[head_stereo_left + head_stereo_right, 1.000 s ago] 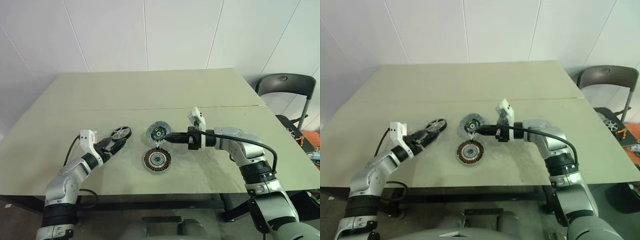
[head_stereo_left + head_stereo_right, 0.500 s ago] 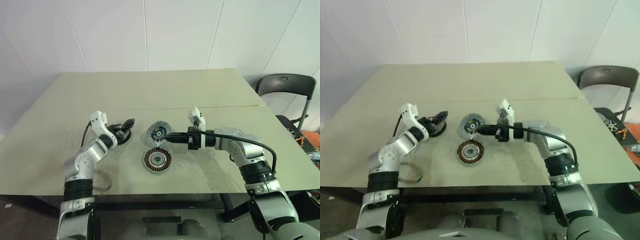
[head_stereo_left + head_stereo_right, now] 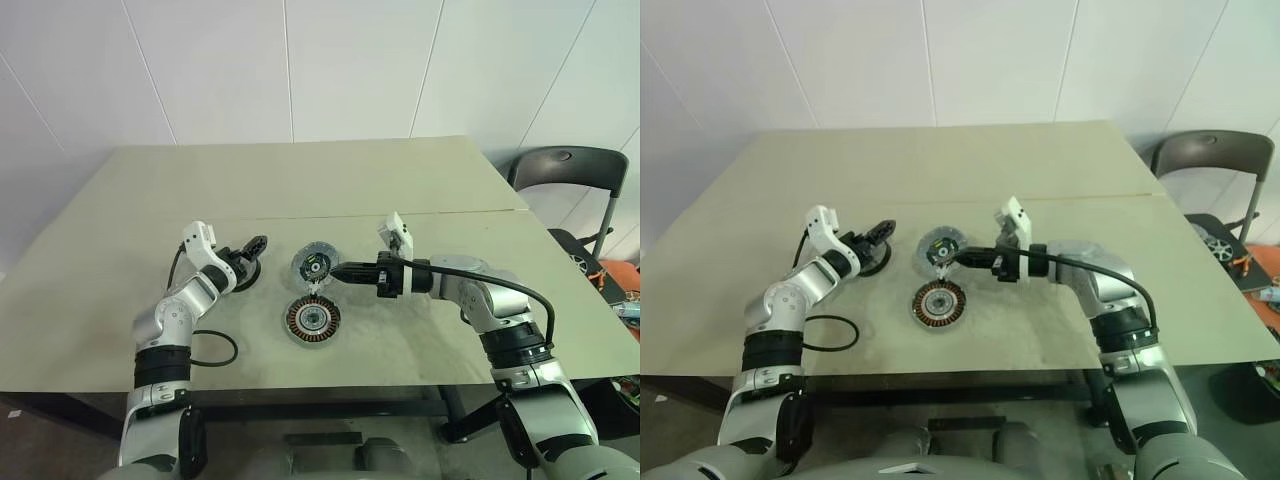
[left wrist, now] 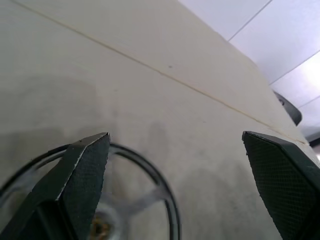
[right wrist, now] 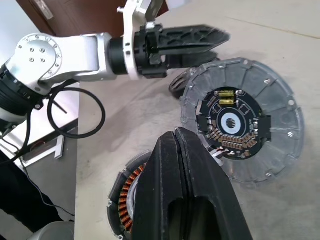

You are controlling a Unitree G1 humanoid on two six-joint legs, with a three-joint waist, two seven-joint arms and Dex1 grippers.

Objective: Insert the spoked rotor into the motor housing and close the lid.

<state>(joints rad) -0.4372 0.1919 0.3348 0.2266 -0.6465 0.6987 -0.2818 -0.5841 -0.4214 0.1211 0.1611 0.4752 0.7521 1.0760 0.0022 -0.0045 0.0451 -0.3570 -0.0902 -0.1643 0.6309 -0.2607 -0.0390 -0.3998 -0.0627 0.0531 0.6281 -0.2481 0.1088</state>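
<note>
The three parts sit close together near the middle of the pale counter (image 3: 120, 330), well back from its front edge and far from the side edges. The lid (image 3: 316, 265), a grey ribbed disc with a dark centre and a small label, lies flat. The motor housing (image 3: 313, 320), with its copper ring around a silvery hub, lies just in front of it, towards the robot, a narrow gap between the two. To the left of the lid lies the spoked rotor (image 3: 243, 275), a dark-rimmed wheel; in the left wrist view its rim and inner arms show blurred beneath the fingers.

The left gripper (image 3: 250, 253) hangs over the spoked rotor with its jaws spread wide, one finger over the rim, the other over bare counter, and neither finger clearly touching it. The right gripper (image 3: 340, 271) reaches in from the right, pointing left, its jaws pressed together and pinching nothing. Its tip lies at the lid's right rim, above the gap between lid and housing; whether it touches the lid cannot be told.

A black cable (image 3: 213, 350) loops on the counter beside the left arm, near the front edge. Behind the parts the counter lies bare up to a seam (image 3: 450, 212) running across it. A dark chair (image 3: 565, 170) stands off the far right corner.
</note>
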